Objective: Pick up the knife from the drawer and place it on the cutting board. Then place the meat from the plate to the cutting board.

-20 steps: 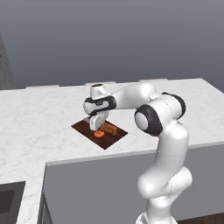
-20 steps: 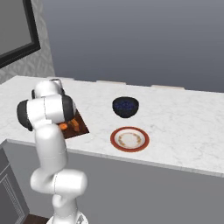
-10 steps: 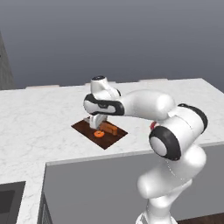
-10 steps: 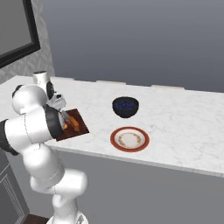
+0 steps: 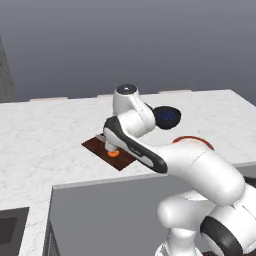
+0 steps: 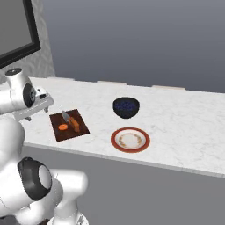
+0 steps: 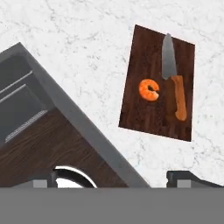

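The claw [image 6: 38, 107] stands spread wide with nothing between its jaws and nothing touching them; in the hand view its dark tips [image 7: 188, 177] sit far apart at the bottom edge, looking down from above at the board [image 7: 135, 109] without contact. Just past the tips and a little to one side lies that board on the marble counter [image 7: 78, 39], and on it the knife [image 7: 174, 78], orange handle toward the claw and grey blade away, with the meat [image 7: 148, 90], a small curled orange piece, just beside the handle, close but apart. In the right base view the plate [image 6: 130, 139] sits well off from the claw beyond the board, showing no meat, with a dark bowl [image 6: 126, 107] behind it. Judging from this, both things are already on the board and little is left but to draw clear. The risk lies there: the claw hangs near the board, so a low or sideways sweep could catch the knife handle or nudge the meat and push either off the board. On the claw's other side the hand view shows the counter's edge with grey cabinetry below, which a careless swing might strike.
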